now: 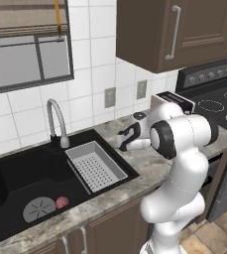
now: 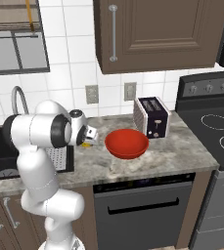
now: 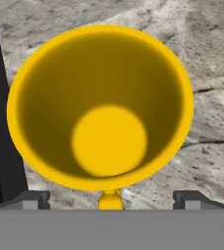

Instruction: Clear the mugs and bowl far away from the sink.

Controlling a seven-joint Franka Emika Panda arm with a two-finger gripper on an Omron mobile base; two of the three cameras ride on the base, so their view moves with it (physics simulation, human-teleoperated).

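The robot's pincer (image 3: 111, 197) hung right over the yellow mug (image 3: 101, 107), looking straight down into it. Its two dark tips (image 3: 33, 199) were spread wide, one on each side of the mug's near rim, and they pinched nothing. The mug stood upright on the speckled stone worktop (image 3: 211, 122). It was empty, and a little yellow handle stuck out at the bottom of the hand view, between the two tips. A black edge ran just beside the mug on the left of that view.

In the right base view a small bit of the yellow mug (image 2: 86, 144) peeked out under the robot's hand, on the worktop (image 2: 182, 146) near the sink's edge. The red bowl (image 2: 126, 143) sat on the worktop to the right of the mug, near it but not touching. Just behind the bowl stood a toaster (image 2: 152, 117).

In the left base view the big black sink (image 1: 30, 178) lay to the left of the arm. A curved shiny tap (image 1: 56, 121) stood at its back. A grey tray with holes (image 1: 96, 166) rested on the sink's right side. Something small and red (image 1: 62, 202) lay at the bottom of the sink, by the round drain. The pincer (image 1: 119, 141) pointed down at the worktop (image 1: 149, 166) just right of the sink.
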